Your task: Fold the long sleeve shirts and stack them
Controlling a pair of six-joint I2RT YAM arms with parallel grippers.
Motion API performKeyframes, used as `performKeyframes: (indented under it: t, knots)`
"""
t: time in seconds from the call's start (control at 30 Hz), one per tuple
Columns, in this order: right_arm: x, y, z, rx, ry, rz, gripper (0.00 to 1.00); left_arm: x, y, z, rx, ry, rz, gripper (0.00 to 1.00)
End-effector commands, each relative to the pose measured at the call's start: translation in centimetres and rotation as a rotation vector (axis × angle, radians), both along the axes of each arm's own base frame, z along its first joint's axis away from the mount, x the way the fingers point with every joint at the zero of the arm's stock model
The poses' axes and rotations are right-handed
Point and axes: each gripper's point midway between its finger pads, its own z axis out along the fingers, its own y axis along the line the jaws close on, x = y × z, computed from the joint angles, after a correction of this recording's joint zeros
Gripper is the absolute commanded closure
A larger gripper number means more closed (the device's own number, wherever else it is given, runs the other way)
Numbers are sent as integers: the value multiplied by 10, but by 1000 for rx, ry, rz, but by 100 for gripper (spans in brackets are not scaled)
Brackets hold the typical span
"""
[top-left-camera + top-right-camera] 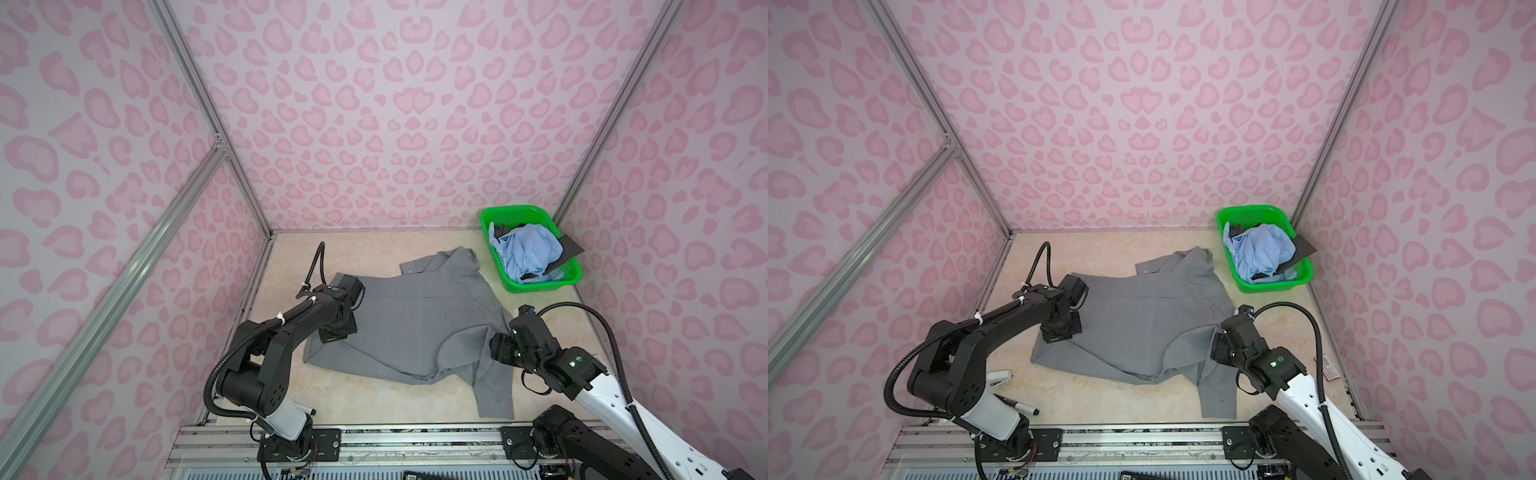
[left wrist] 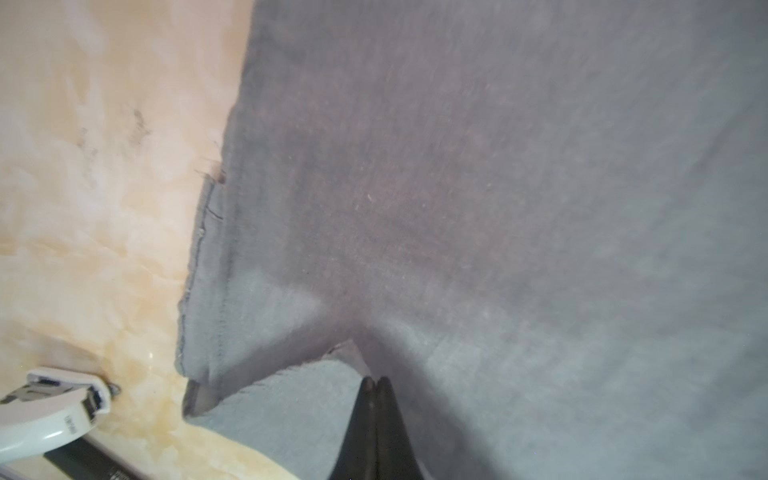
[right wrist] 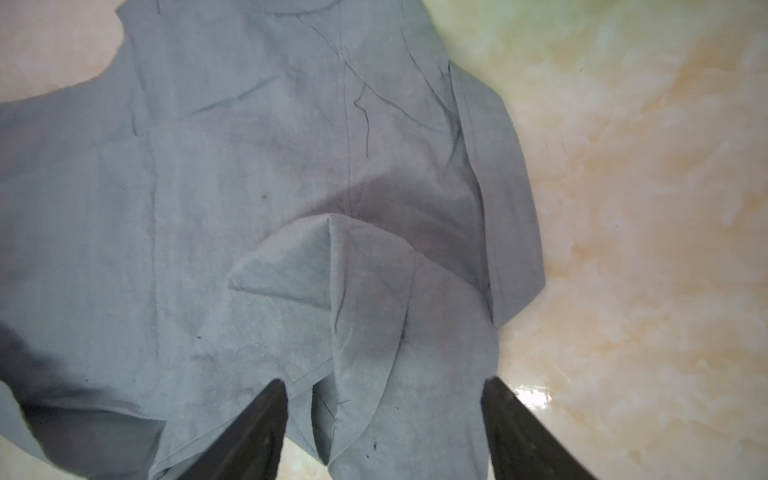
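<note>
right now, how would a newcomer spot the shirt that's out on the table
On the beige tabletop, near its middle, lies the grey shirt. Unlike the light blue shirt bunched in the green basket, it is spread out flat.

The grey shirt [image 3: 249, 166] lies mostly flat on the pale yellow desk [image 3: 644, 208]. The right gripper's [image 3: 382, 380] 2 black fingers [image 3: 253, 432] stand wide apart, with a puffed-up fold [image 3: 328, 266] of the shirt between them.

We're in a robotics lab cell here: aluminium frame [image 1: 218, 139], pink printed wall panels [image 1: 395, 104], robot arms [image 1: 282, 345] bolted to a rail [image 1: 415, 442]
</note>
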Motion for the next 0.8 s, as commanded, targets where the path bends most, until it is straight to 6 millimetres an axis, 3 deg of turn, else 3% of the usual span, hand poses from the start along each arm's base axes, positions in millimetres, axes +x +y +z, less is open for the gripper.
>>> performKeyframes:
  t: [0.0, 0.33, 0.47, 0.53, 0.67, 0.77]
  knots:
    - [-17, -15, -18, -39, 88, -105, 24, -1, 7, 19, 27, -31, 2, 97]
    - [-58, -3, -46, -102, 198, -100, 24, -4, 10, 50, -3, -132, 25, 97]
    - [-78, -5, -63, -137, 290, -109, 24, -8, 10, 43, -9, -112, 5, 97]
    - [-87, -2, -69, -130, 332, -100, 24, -9, 13, 40, 8, -103, 5, 83]
    - [-98, 11, -72, -98, 342, -65, 24, -8, 13, 27, 22, -64, -2, 39]
    - [-104, 5, -73, -156, 335, -58, 23, -7, 14, 17, 44, -29, -1, 28]
